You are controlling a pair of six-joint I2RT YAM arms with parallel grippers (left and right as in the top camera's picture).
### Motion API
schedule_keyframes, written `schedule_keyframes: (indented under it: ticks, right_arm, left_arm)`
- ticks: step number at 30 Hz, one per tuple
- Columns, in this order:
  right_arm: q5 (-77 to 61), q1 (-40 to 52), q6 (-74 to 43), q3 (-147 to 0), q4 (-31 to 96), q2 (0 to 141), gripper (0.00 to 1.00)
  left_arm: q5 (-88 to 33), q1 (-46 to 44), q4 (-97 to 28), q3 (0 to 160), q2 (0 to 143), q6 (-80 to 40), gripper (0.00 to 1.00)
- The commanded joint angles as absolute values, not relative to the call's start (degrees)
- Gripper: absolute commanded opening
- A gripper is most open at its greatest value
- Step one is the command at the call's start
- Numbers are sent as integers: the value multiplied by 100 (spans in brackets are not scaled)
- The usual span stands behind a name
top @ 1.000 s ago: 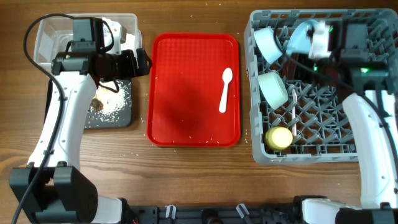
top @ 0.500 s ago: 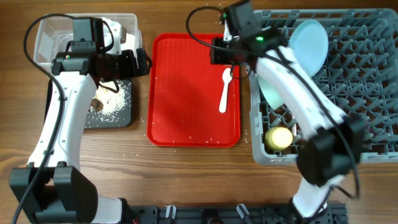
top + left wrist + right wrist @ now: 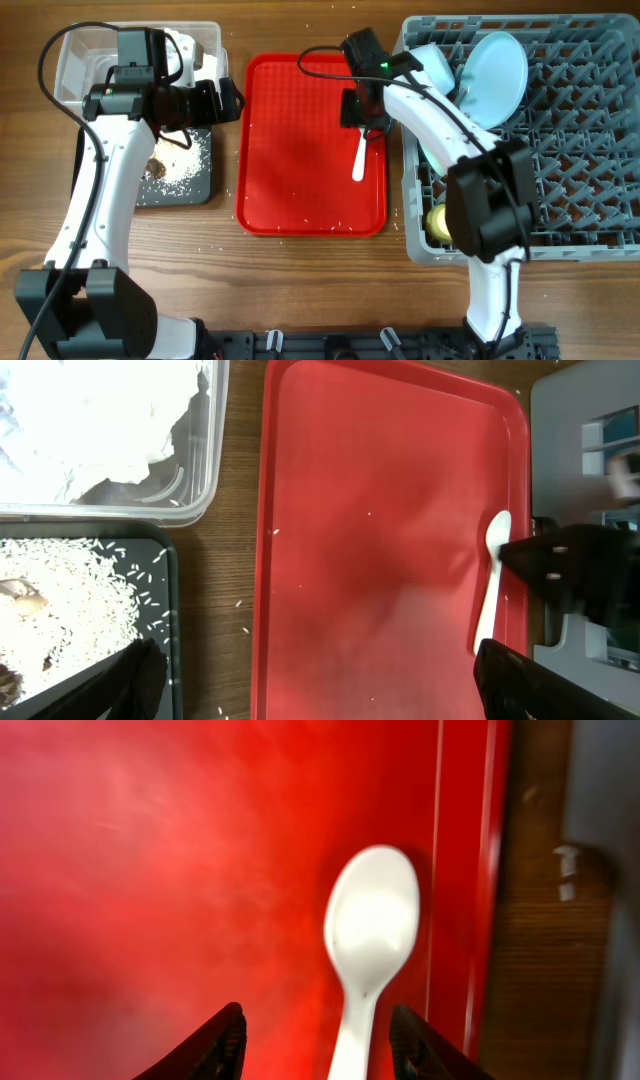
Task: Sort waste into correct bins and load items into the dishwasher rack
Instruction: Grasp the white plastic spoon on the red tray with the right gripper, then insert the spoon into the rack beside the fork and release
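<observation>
A white plastic spoon (image 3: pixel 360 158) lies on the right side of the flat red tray (image 3: pixel 295 150). My right gripper (image 3: pixel 364 112) hovers over its bowl end. In the right wrist view the spoon (image 3: pixel 370 925) lies between the open fingers (image 3: pixel 318 1045), untouched. My left gripper (image 3: pixel 224 100) is open and empty (image 3: pixel 320 690) beside the clear tub (image 3: pixel 75 40), which holds the white napkin (image 3: pixel 90 410). The black tray (image 3: pixel 198 186) holds rice and brown scraps (image 3: pixel 157 167). The grey rack (image 3: pixel 600 150) holds the blue plate (image 3: pixel 497 75), a bowl (image 3: pixel 432 66) and the yellow cup (image 3: pixel 447 221). The fork and the red wrapper are out of view.
Rice grains are scattered on the wood between the black tray and the red tray (image 3: pixel 245 630). The right arm stretches from the rack's left wall across the red tray's right rim. The rack's right half shows only pegs.
My right arm has swung from over the rack to the red tray and now sits low over the spoon. The blue plate now stands in the rack. The left arm has not moved.
</observation>
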State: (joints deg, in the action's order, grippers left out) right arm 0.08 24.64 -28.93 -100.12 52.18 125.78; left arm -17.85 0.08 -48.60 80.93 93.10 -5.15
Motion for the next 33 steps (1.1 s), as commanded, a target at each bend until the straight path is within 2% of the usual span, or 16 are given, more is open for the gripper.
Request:
schedule_keyframes:
  ticks: [1,5,6,9,10,16,23,28,33]
  right_arm:
    - [-82,2427,-3024,-10097,5310,13124,47]
    - [-226,2414,-3037,-10099,5315,13244,39]
    - [-231,2416,-3065,-10099,5290,13244,34]
    - [-309,2416,-3057,-10099,5179,13244,7]
    - [-314,2425,-3059,-10099,5159,13244,5]
    - [-786,2429,-2536,-10407,5312,13133,4]
    - [-674,2427,-1531,-10877,6084,11476,4]
    - [497,2231,-1619,-10875,7061,10003,4]
    - [1824,1483,-1951,-10792,8208,8980,4]
  left_arm:
    - [-1791,23,-4847,8097,9227,-489,100]
    - [-1791,23,-4847,8099,9227,-489,100]
    - [-1791,23,-4847,8097,9227,-489,100]
    - [-1791,23,-4847,8097,9227,-491,100]
    - [-1791,23,-4847,8099,9227,-489,100]
    - [-1791,23,-4847,8099,9227,-489,100]
    - [-1791,23,-4847,8099,9227,-489,100]
    - [-1791,23,-4847,8097,9227,-489,100]
    - [-1791,23,-4847,8099,9227,-489,100]
